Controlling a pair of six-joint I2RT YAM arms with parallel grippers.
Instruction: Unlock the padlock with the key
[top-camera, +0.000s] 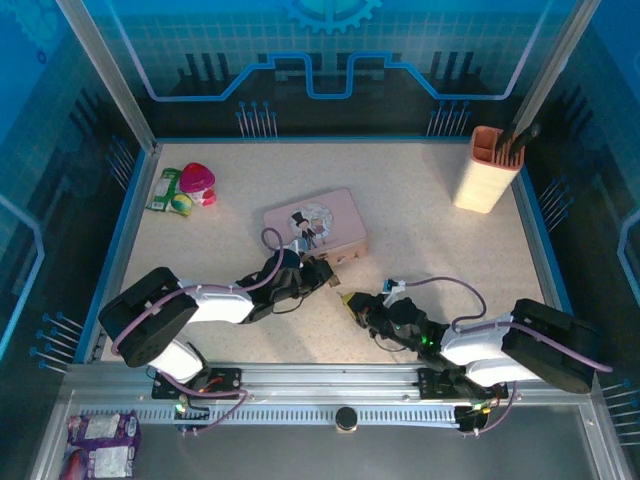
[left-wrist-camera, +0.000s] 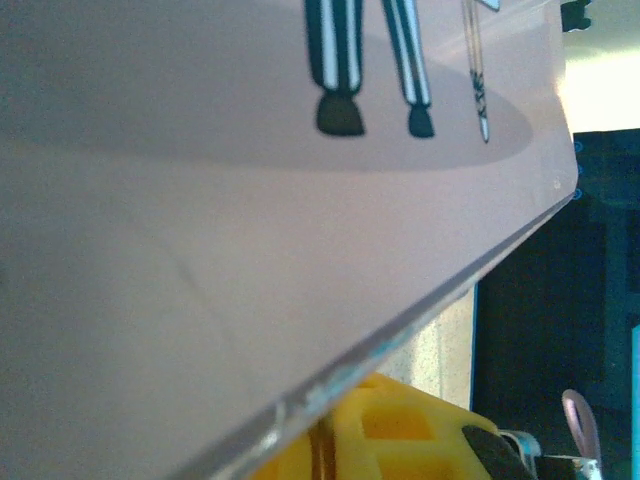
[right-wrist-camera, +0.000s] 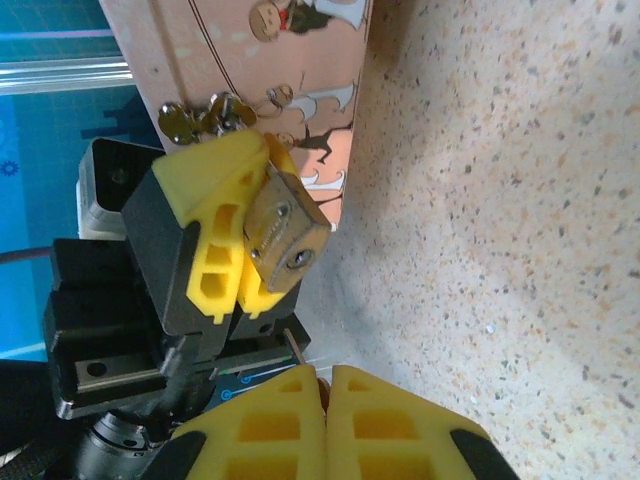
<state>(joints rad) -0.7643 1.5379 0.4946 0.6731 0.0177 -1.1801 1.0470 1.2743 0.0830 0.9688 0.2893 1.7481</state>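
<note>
The brass padlock (right-wrist-camera: 285, 235) is pinched between the yellow fingers (right-wrist-camera: 215, 215) of my left gripper (top-camera: 322, 272), and its keyhole end faces the right wrist camera. Small silver metal pieces (right-wrist-camera: 200, 118) hang at its far end, against the pink tin. My right gripper (right-wrist-camera: 325, 385) sits just below the padlock with its fingers pressed together. A thin dark sliver shows between the tips, seemingly the key. From above, the right gripper (top-camera: 352, 298) lies close to the padlock (top-camera: 337, 268), off the tin's front corner. The left fingers (left-wrist-camera: 400, 430) show under the tin's edge.
The pink tin (top-camera: 316, 228) with a cartoon couple lies mid-table, right behind both grippers and very close to the left wrist camera (left-wrist-camera: 250, 250). A terracotta holder with dark tools (top-camera: 490, 168) stands back right. A pink and green item (top-camera: 185, 187) lies back left.
</note>
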